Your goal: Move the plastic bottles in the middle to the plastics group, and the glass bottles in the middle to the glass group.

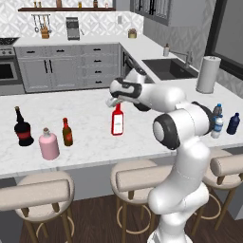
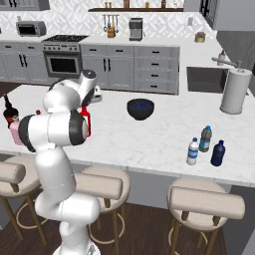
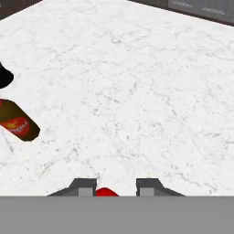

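The slim red bottle (image 1: 117, 121) with a white label stands upright mid-counter, and my gripper (image 1: 114, 101) is open around its cap from above. In the hand view the red cap (image 3: 106, 192) sits between the fingertips of the gripper (image 3: 116, 188). The squat pink bottle (image 1: 49, 144) stands at the left beside the small brown bottle (image 1: 67, 133) and the black long-necked bottle (image 1: 22, 128). At the right, the white-capped clear bottle (image 2: 192, 151) stands next to the blue-capped bottle (image 2: 205, 139) and the dark blue bottle (image 2: 217, 153).
A dark bowl (image 2: 140, 108) sits on the counter behind the middle. A paper towel roll (image 2: 235, 91) stands at the back right near the sink (image 1: 166, 68). Stools (image 1: 137, 179) line the counter's front edge.
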{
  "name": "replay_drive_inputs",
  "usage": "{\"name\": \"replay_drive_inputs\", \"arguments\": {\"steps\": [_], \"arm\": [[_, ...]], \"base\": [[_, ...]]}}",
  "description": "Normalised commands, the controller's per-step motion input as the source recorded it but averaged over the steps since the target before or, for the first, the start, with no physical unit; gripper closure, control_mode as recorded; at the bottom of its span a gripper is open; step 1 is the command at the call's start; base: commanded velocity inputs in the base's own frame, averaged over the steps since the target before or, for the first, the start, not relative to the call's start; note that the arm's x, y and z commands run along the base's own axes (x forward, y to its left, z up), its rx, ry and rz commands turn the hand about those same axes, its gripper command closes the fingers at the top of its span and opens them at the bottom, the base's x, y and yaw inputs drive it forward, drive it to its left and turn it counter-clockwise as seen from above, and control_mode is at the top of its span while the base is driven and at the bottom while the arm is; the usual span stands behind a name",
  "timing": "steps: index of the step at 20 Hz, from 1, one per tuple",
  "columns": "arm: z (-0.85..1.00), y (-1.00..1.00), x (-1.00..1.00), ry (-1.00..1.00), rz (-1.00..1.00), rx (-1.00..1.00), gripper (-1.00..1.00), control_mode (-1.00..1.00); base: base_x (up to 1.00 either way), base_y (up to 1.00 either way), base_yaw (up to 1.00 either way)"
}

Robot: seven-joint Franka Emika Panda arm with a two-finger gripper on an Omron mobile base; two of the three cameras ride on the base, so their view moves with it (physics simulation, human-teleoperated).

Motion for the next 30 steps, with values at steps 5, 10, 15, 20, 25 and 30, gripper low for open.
{"name": "replay_drive_inputs", "arguments": {"steps": [5, 10, 15, 20, 25, 30], "arm": [[0.21, 0.21, -0.73, 0.00, 0.39, 0.06, 1.00, -1.00], [0.29, 0.43, -0.33, 0.00, 0.39, 0.08, 1.00, -1.00], [0.20, 0.60, -0.32, 0.00, 0.39, 0.02, 1.00, -1.00], [0.02, 0.73, -0.23, 0.00, 0.34, 0.00, 1.00, -1.00], [0.00, 0.42, -0.01, 0.00, 0.16, 0.00, 1.00, -1.00], [-0.17, 0.37, 0.02, -0.01, 0.08, 0.00, 1.00, -1.00]], "base": [[0.00, 0.00, 0.00], [0.00, 0.00, 0.00], [0.00, 0.00, 0.00], [0.00, 0.00, 0.00], [0.00, 0.00, 0.00], [0.00, 0.00, 0.00]]}}
